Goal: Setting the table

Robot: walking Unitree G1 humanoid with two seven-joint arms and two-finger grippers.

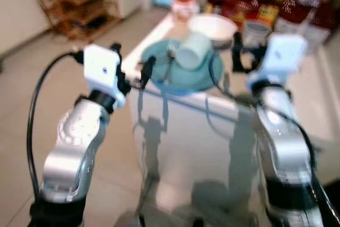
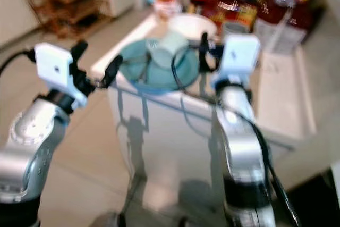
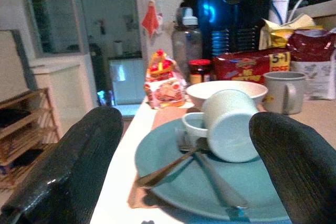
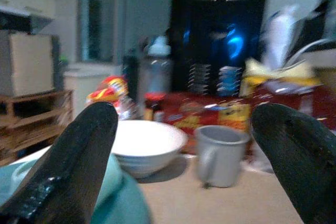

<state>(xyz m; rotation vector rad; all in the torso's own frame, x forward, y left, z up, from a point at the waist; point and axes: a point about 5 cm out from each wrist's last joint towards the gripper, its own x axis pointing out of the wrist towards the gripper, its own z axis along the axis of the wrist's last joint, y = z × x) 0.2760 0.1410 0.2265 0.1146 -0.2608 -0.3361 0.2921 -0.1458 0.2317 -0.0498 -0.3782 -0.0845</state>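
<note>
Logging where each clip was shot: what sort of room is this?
Probably a home kitchen: a white table bearing a round teal plate, a white ceramic bowl and red food packets.

Head views were blurred. The spoon's (image 3: 173,165) bowl hid under the cup (image 3: 227,124); the plate (image 3: 157,150) ran off the frame's bottom edge.

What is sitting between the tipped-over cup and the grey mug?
A white bowl sits between them. In the left wrist view it stands just behind the tipped cup on the teal plate, with the grey mug beyond it.
</note>
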